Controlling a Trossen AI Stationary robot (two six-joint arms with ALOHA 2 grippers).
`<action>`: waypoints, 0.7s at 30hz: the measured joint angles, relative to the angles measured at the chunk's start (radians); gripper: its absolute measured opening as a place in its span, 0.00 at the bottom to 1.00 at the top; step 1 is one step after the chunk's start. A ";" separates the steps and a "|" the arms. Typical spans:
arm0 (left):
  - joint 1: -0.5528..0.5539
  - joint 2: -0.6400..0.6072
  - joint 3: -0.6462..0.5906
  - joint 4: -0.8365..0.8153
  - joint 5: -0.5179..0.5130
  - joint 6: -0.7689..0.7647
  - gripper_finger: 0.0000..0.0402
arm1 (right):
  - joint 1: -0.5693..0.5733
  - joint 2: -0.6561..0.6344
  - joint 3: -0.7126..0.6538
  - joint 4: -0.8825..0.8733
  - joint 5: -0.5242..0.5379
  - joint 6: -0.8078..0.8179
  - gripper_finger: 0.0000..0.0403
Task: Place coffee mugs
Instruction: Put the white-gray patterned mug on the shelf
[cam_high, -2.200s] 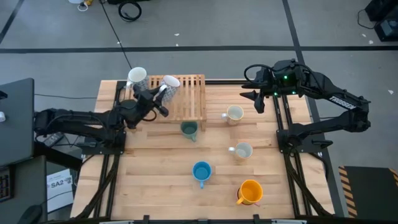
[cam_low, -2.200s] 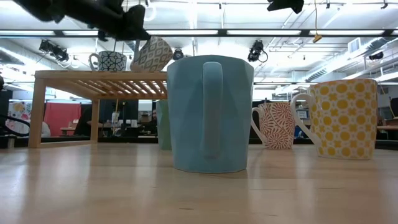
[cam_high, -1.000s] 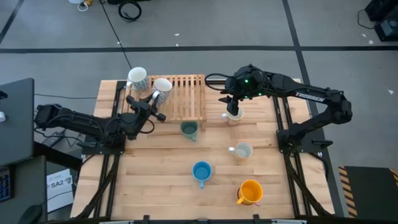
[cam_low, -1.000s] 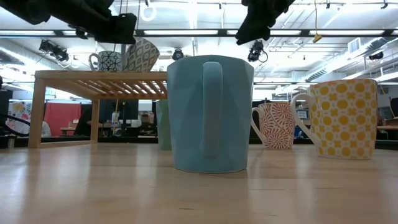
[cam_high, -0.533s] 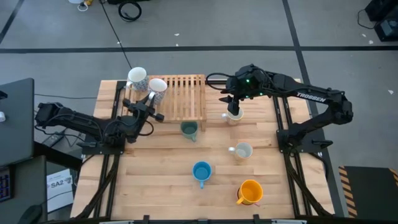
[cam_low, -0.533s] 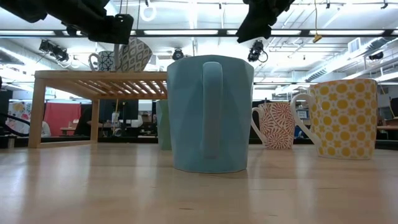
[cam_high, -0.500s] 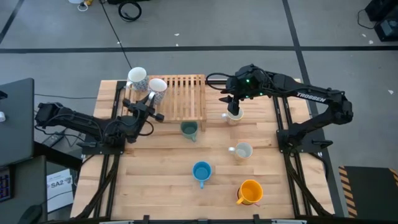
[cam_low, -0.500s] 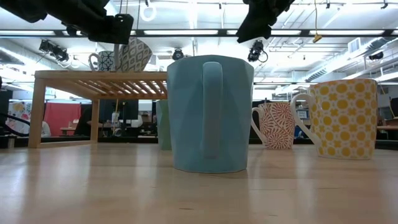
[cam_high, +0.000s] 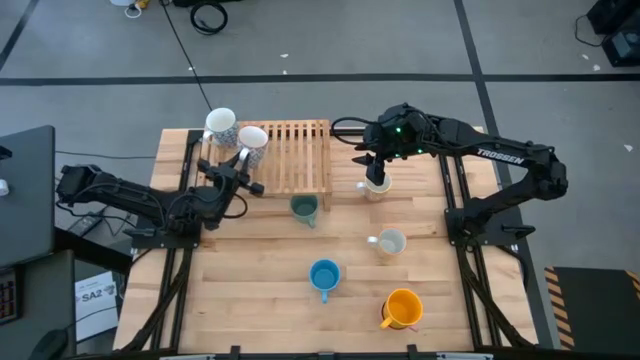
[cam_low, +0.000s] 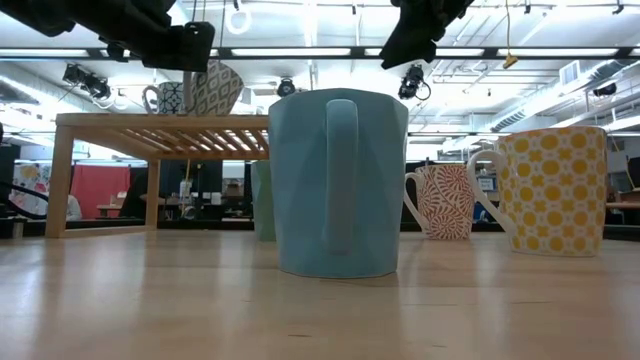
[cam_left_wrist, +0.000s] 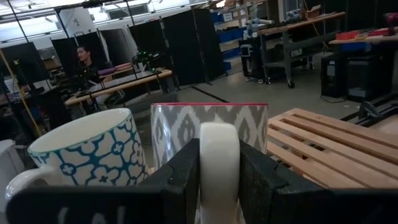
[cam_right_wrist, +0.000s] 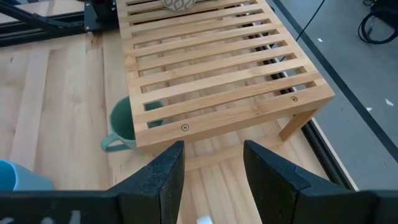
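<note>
Both fingers of the left claw (cam_left_wrist: 217, 180) flank the grey-patterned mug's (cam_left_wrist: 208, 130) handle, hiding its base.

Dark arms (cam_high: 500, 160), white lettering

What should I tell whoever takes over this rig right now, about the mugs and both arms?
Left gripper: at the grey patterned mug's handle, on the rack beside the blue-and-white mug.
Right gripper: jaws open, hovering over the cream mug.
Done: two mugs on the rack.
Left: green mug, cream mug, white mug, blue mug, orange mug, all on the table.
</note>
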 joint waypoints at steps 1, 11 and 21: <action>0.000 0.000 0.000 0.000 0.000 0.000 0.26 | 0.000 0.000 0.000 0.000 0.000 0.000 0.42; 0.000 0.000 0.000 0.000 -0.002 0.000 0.34 | 0.000 0.000 0.000 0.000 0.000 0.000 0.42; -0.064 0.000 0.000 -0.003 -0.055 0.002 0.42 | 0.000 0.000 0.000 0.000 0.000 0.000 0.42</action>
